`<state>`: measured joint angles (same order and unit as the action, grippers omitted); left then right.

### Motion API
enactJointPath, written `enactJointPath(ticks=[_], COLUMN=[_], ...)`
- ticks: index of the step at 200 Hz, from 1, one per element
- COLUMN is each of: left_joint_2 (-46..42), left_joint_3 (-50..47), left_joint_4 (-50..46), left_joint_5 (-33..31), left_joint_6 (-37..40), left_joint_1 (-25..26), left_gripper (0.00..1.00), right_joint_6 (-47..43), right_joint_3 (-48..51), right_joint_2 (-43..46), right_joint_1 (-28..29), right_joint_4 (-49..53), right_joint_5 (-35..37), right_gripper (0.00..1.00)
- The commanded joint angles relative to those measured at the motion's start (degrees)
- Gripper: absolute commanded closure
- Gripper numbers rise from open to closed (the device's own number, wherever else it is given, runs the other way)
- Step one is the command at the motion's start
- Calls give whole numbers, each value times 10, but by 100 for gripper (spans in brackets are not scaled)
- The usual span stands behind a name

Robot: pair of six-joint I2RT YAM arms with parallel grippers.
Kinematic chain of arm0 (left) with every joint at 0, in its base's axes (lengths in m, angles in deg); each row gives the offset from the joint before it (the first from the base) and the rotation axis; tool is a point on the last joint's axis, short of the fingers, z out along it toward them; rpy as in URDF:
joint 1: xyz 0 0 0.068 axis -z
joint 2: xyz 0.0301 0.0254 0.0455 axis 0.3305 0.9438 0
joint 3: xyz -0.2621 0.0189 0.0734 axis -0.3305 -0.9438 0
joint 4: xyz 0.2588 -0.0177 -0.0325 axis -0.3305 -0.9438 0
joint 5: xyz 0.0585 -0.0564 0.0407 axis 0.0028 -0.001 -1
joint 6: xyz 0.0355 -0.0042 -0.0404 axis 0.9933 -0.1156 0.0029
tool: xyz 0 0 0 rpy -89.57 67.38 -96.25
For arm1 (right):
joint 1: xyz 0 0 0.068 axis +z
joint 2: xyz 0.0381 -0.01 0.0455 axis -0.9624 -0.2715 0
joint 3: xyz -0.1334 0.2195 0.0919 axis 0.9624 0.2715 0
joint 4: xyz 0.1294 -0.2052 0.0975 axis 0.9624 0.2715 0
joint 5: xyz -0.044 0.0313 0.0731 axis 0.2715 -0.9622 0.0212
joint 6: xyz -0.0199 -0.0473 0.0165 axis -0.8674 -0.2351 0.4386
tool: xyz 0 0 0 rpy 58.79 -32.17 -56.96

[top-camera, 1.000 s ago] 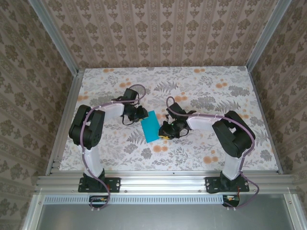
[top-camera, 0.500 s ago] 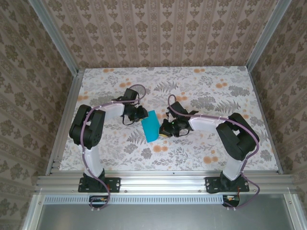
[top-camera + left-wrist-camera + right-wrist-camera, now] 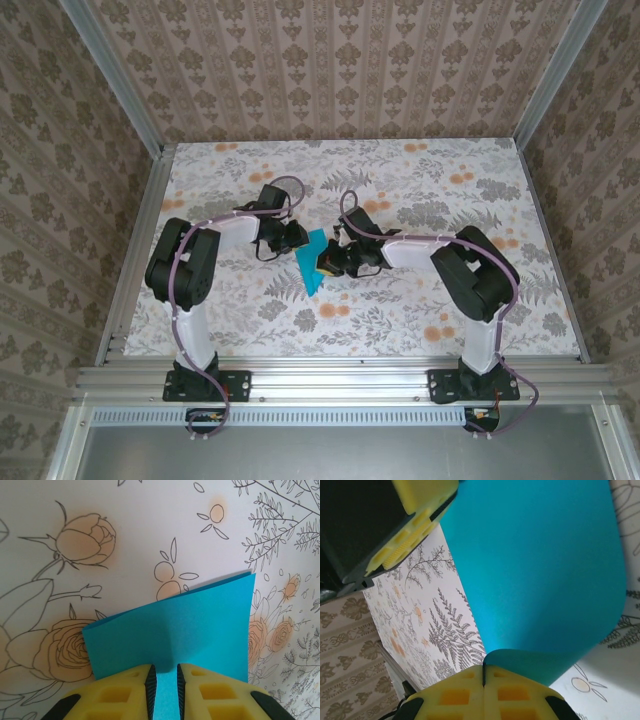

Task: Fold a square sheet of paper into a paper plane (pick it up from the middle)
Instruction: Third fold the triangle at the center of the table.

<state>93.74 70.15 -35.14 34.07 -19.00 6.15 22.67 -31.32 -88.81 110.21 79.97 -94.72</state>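
Observation:
The square sheet of paper (image 3: 311, 268) is bright cyan-blue and lies mid-table between both arms, its right edge lifted and curled leftward. My right gripper (image 3: 327, 262) is shut on that edge; in the right wrist view the sheet (image 3: 535, 570) bends up into the closed jaws of the right gripper (image 3: 483, 666). My left gripper (image 3: 297, 240) is at the sheet's far-left side. In the left wrist view its jaws stand a narrow gap apart, the left gripper (image 3: 165, 672) low over the paper (image 3: 190, 625), which shows flat through the gap. The left fingers (image 3: 422, 500) appear top left in the right wrist view.
The table (image 3: 430, 190) wears a floral cloth and is fenced by aluminium rails (image 3: 140, 250) and patterned walls. Both arms reach inward, wrists close together over the sheet.
My right gripper closed on the paper's right edge and moved left with it, curling the sheet over so it looks narrower from above. The left gripper stayed put.

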Motion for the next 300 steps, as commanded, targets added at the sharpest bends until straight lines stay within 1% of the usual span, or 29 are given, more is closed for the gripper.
enactJointPath(ticks=[1, 107, 180, 182, 185, 222, 260, 300], left_joint_2=[27, 29, 31, 31, 31, 30, 30, 28], left_joint_3=[-14, -11, -10, -10, -10, -11, -11, -13], left_joint_4=[-21, -24, -24, -24, -24, -25, -25, -28], left_joint_5=[-10, -8, -6, -6, -6, -6, -8, -13], left_joint_6=[5, 8, 9, 9, 9, 9, 8, 8], left_joint_1=[4, 4, 3, 16, 20, 21, 21, 21], left_gripper=[77, 78, 78, 78, 78, 78, 78, 78], right_joint_6=[12, -29, -38, -38, -38, -41, -39, -44], right_joint_3=[-24, -58, -81, -81, -82, -84, -83, -77], right_joint_2=[-21, -52, -76, -77, -78, -84, -88, -81], right_joint_1=[4, 8, 9, 9, 9, 10, 10, 10], right_joint_4=[-26, 13, 23, 24, 24, 25, 23, 34], right_joint_5=[-11, -24, -40, -40, -40, -44, -36, -7], right_gripper=[94, 92, 91, 91, 91, 90, 90, 90])
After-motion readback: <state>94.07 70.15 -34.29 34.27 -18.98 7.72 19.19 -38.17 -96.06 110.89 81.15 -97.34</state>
